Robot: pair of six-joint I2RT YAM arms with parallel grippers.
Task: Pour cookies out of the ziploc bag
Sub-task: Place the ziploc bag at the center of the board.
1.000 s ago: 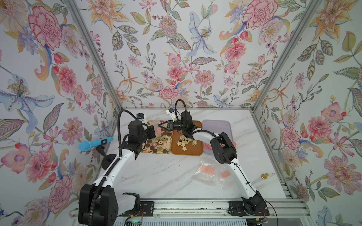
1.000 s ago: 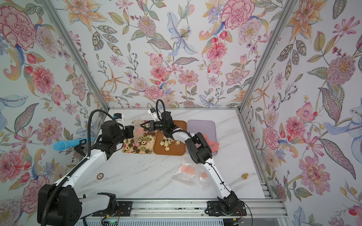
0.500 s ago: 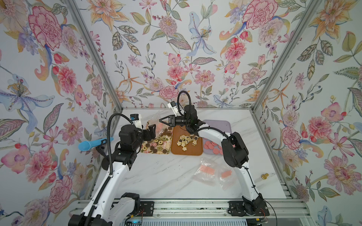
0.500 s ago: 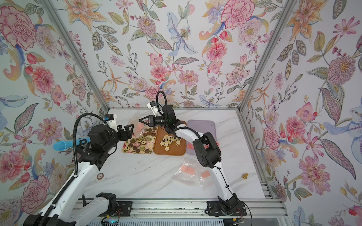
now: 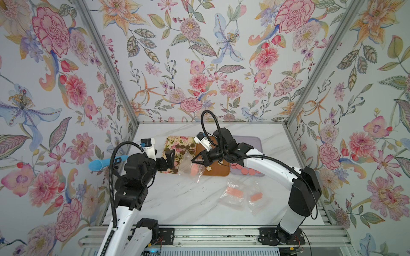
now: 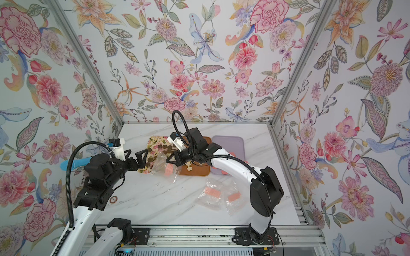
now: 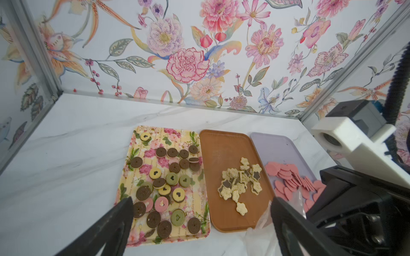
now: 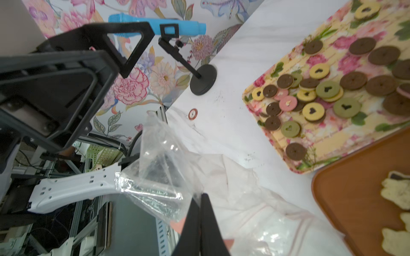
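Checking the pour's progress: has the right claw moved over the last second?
Yes. The right claw, shut on the ziploc bag, has shifted from the far corner of the brown tray toward its near end.

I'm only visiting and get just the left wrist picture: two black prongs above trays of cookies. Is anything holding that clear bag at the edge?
Observer: Yes. The right gripper is shut on the clear bag, pinching its film near one edge.
Operator: Is the bag empty?
Observer: No. Pink cookies show inside it in both top views.
Operator: Are there other bags?
Observer: Two more bags lie flat on the table, nearer the arms' bases than the trays, with pink pieces inside.
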